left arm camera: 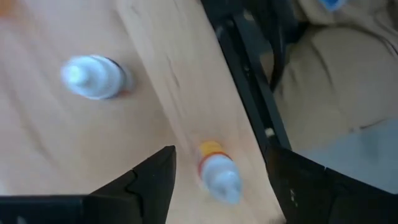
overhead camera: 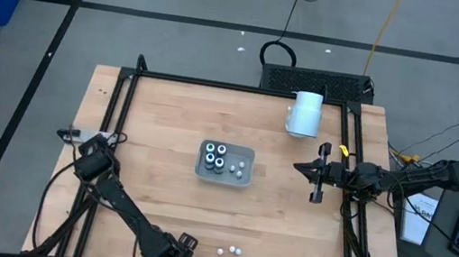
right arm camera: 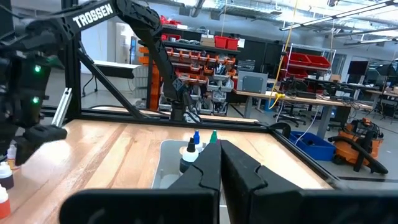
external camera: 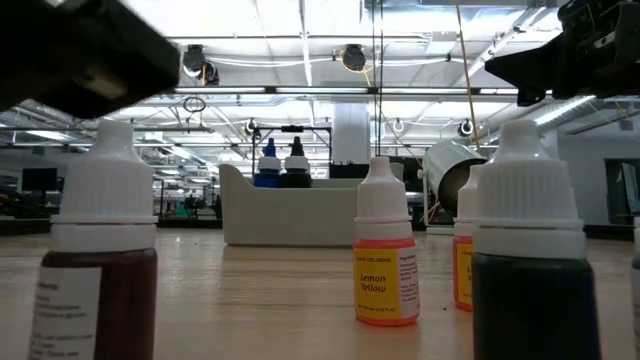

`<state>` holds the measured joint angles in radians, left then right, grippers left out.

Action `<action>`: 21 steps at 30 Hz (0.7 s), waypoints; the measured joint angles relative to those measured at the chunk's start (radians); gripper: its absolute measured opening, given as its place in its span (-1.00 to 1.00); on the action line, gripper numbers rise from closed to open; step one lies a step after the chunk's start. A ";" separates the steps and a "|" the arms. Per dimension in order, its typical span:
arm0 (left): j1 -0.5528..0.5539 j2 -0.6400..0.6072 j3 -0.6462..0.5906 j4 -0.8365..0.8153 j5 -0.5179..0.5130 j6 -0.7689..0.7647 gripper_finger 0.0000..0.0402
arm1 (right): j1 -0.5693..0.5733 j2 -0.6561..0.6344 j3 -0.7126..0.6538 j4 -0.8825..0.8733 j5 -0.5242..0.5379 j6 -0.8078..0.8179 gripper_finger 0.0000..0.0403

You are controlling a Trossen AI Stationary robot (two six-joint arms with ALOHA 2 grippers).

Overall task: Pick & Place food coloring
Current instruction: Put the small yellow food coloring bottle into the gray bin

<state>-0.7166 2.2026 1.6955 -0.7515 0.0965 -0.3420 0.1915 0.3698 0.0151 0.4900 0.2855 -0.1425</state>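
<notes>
- Food coloring bottles (overhead camera: 232, 256) cluster at the lower centre of the worktop (overhead camera: 158, 182); more sit in the tray (overhead camera: 201, 173).
- We judge them light, rigid, tippy; take one at the body.
- Left gripper (left arm camera: 217, 180) stands spread wide and empty over one bottle; right gripper (overhead camera: 301, 167) is closed, empty.

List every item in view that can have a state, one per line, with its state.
Left tool: open, over a yellow-collared bottle near the table's front edge.
Right tool: shut, empty, right of the tray.
Tray: on the table's middle, holding upright bottles.
Loose bottles: on the table by the front edge, outside the tray.
Lemon yellow bottle: upright, capped.
White cylinder: lying on its side, at the back.
</notes>
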 joint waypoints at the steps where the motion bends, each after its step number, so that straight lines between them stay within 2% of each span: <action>1: 0.000 0.007 0.000 0.002 0.012 0.000 0.24 | 0.000 0.000 0.000 -0.001 0.000 0.000 -1.00; 7: 0.001 0.018 0.000 0.009 0.035 -0.001 0.16 | 0.000 0.000 0.000 -0.001 0.000 0.000 -1.00; 21: 0.023 0.016 0.000 -0.014 0.067 -0.038 -0.29 | 0.000 0.000 0.000 -0.001 0.000 0.000 -1.00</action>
<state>-0.6938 2.2185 1.6955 -0.7656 0.1635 -0.3798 0.1917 0.3695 0.0151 0.4892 0.2855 -0.1425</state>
